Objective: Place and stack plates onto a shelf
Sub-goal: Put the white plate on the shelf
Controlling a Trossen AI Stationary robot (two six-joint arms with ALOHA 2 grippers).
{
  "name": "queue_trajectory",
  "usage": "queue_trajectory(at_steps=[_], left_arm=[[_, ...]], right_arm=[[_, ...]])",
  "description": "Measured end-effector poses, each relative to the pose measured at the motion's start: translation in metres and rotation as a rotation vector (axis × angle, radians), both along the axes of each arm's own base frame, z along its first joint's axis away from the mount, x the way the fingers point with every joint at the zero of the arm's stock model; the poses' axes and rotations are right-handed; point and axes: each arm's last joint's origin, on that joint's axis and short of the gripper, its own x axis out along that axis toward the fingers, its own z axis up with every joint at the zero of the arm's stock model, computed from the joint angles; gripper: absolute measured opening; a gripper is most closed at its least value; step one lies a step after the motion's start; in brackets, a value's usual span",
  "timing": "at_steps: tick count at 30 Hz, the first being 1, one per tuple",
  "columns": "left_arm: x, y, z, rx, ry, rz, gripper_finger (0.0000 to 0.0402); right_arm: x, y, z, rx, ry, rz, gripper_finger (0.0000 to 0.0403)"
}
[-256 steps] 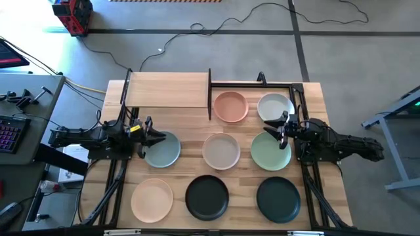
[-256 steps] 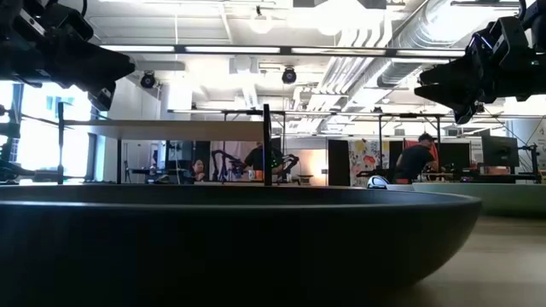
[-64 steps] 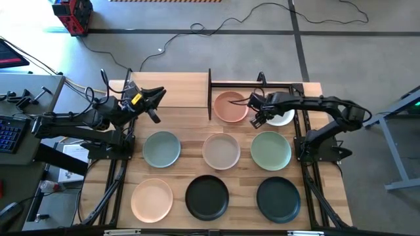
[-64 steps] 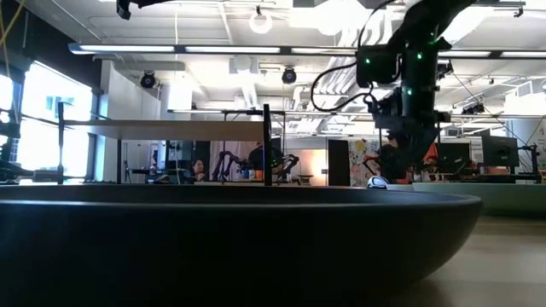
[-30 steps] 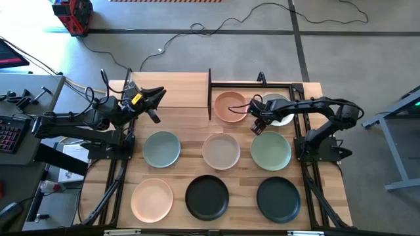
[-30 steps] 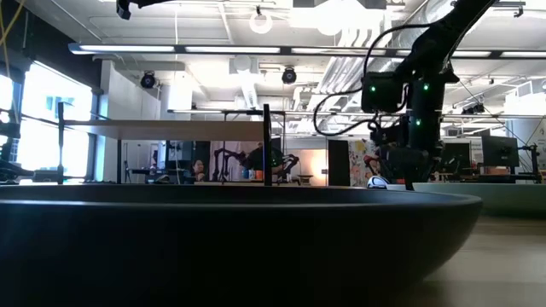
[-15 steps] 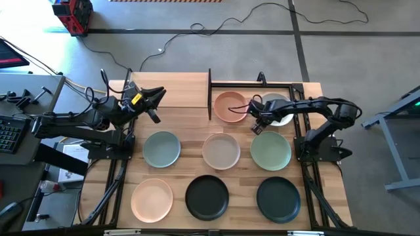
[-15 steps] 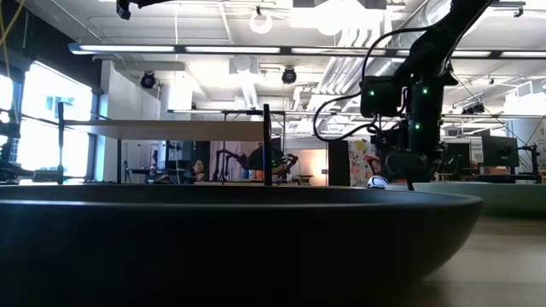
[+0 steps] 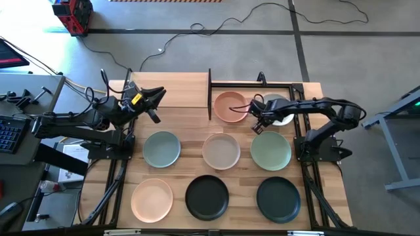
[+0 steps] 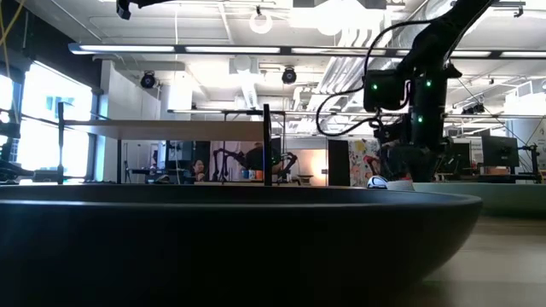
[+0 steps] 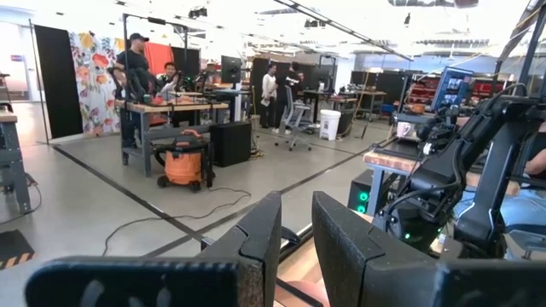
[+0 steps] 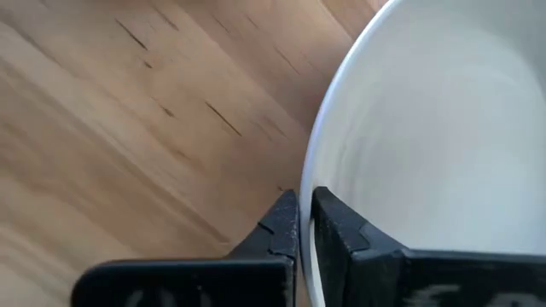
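Now grasp step: right gripper (image 9: 256,118) fingers clamped on near rim of white plate (image 9: 278,105), back right of table beside salmon pink plate (image 9: 230,106); left gripper (image 9: 156,103) idle, fingers slightly apart, over shelf (image 9: 170,88); next probably lift, carry left onto shelf

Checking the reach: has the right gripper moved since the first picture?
Yes. The right gripper went from beside the front pale green plate back toward the shelf, to the rear pale plate.
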Motion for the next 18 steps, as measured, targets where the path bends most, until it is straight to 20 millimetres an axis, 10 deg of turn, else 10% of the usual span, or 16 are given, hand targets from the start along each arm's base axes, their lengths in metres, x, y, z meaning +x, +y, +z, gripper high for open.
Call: queue_trajectory(at_steps=[18], left_arm=[[0.001, 0.000, -0.005, -0.004, 0.053, 0.000, 0.0060]], right_arm=[[0.037, 0.003, 0.074, -0.080, -0.041, 0.067, 0.0001]])
